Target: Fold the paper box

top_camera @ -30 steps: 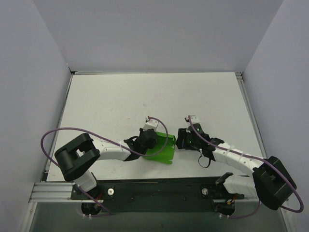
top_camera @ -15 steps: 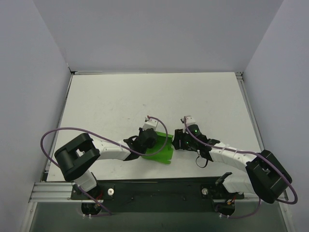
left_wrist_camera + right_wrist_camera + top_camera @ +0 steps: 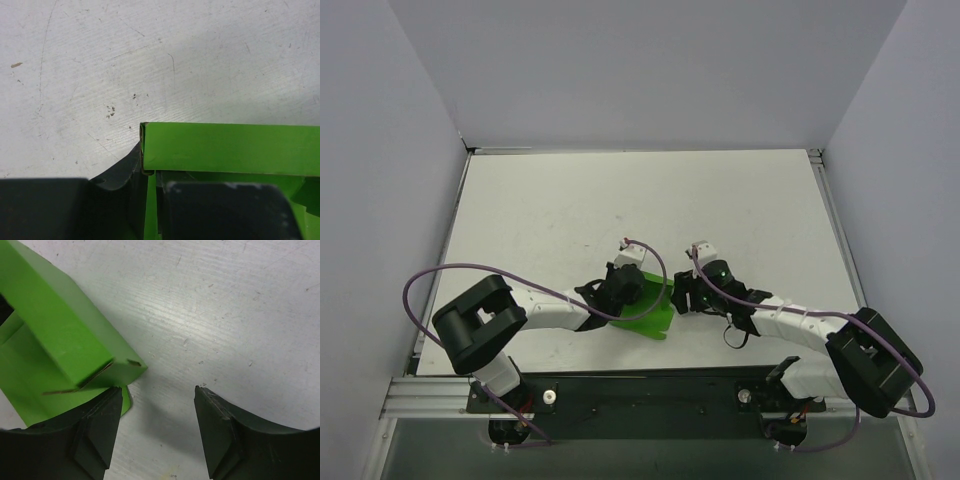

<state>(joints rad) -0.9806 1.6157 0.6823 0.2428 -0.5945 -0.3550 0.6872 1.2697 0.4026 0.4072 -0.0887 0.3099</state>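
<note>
The bright green paper box (image 3: 648, 312) lies on the white table between my two arms, near the front edge. My left gripper (image 3: 625, 286) is shut on one thin wall of the paper box (image 3: 230, 147); the card shows as a narrow green strip squeezed between the two black fingers (image 3: 115, 200). The left gripper (image 3: 150, 176) sits at the left end of the box's folded top edge. My right gripper (image 3: 682, 295) is at the box's right end, open with bare table between its jaws. In the right wrist view the right gripper (image 3: 157, 390) has its left finger (image 3: 100, 425) just under the corner of the paper box (image 3: 60, 335).
The white tabletop (image 3: 570, 200) is walled on the left, back and right by grey panels. A black rail (image 3: 650, 395) carrying both arm bases runs along the near edge. Purple cables (image 3: 415, 290) loop off each arm.
My right gripper has slid left up to the box's right end and its jaws have opened wider. The left gripper keeps its grip, and the box has shifted slightly left.
</note>
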